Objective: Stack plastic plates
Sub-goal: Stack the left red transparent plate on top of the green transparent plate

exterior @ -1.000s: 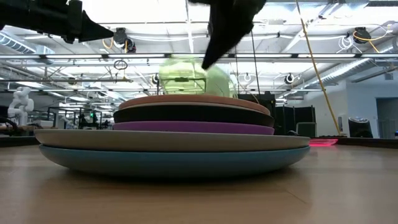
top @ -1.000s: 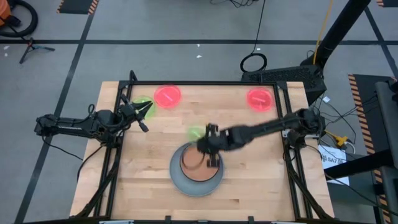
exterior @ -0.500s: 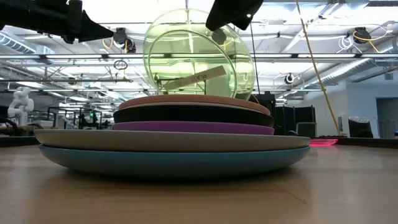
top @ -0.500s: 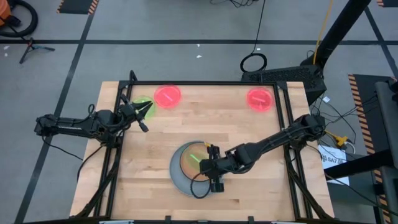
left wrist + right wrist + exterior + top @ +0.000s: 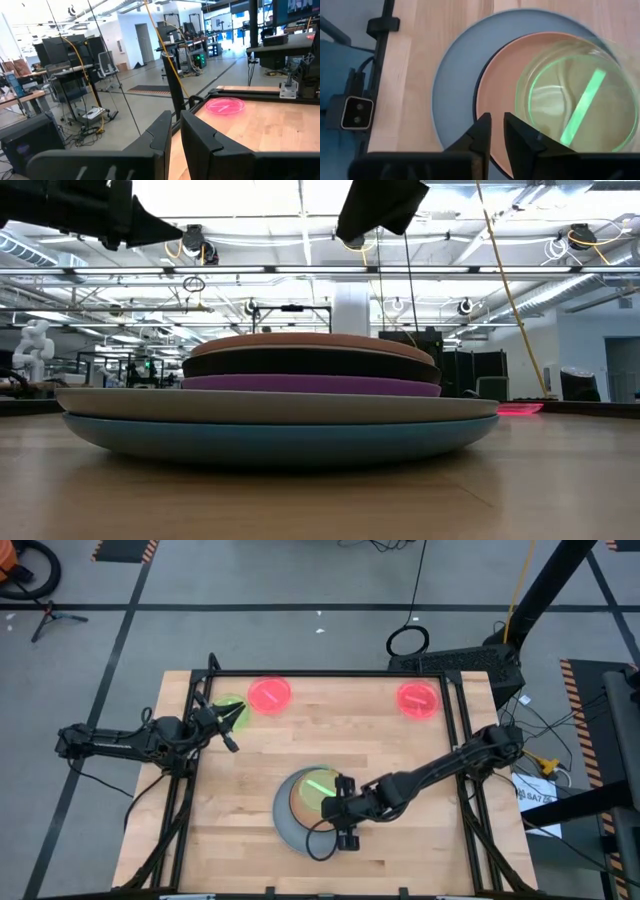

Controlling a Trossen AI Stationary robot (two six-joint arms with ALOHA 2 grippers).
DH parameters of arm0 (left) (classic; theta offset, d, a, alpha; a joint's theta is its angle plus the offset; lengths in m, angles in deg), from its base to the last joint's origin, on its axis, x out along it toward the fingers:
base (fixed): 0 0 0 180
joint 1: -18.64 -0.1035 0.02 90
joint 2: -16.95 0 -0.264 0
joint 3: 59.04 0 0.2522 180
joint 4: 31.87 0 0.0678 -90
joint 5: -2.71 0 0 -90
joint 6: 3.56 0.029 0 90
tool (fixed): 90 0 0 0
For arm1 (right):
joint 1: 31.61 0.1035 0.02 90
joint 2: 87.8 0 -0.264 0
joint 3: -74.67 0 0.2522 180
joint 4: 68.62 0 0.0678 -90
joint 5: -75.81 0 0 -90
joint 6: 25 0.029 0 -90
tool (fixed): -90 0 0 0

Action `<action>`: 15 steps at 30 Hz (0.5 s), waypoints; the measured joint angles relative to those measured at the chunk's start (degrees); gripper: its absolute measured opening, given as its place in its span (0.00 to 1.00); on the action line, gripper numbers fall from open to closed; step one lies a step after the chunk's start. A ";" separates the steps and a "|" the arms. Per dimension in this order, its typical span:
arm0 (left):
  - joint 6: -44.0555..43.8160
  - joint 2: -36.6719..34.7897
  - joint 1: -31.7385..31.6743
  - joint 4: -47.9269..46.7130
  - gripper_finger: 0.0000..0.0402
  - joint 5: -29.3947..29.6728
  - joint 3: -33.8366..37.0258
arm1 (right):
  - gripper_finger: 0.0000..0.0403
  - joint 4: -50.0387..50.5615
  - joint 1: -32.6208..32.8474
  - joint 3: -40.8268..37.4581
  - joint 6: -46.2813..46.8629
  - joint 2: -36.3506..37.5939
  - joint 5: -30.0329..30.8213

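A stack of plastic plates (image 5: 288, 828) stands at the table's near middle. From the bottom it is blue (image 5: 270, 436), grey (image 5: 270, 405), purple (image 5: 310, 384), black (image 5: 310, 364) and tan-orange (image 5: 310, 342). A small neon green plate (image 5: 575, 105) lies on the tan-orange one (image 5: 500, 95), off centre toward the far side (image 5: 318, 783). My right gripper (image 5: 496, 131) hovers over the stack's near right part (image 5: 332, 806), open by a narrow gap, holding nothing. My left gripper (image 5: 226, 722) waits at the far left, its fingers a little apart (image 5: 176, 125), beside a second green plate (image 5: 233, 710).
Two small red-pink plates lie along the far edge, one at the left (image 5: 269, 695) and one at the right (image 5: 417, 698). Black frame rails (image 5: 200, 690) run along the table's sides and far edge. Bare wood lies left and right of the stack.
My right gripper has carried the green plate from beyond the stack toward the near edge. Half a second ago the plate was tilted above the tan-orange plate. The gripper has let go, and the plate now lies flat on the stack.
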 joint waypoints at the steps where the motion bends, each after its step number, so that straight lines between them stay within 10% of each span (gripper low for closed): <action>1: -0.02 -0.02 -0.01 0.17 0.12 0.00 0.00 | 0.12 0.11 0.01 0.00 -0.24 -0.05 0.00; 15: -3.36 0.00 -0.01 1.23 0.12 -0.01 0.00 | 0.12 7.57 2.50 0.00 -2.82 -0.05 8.52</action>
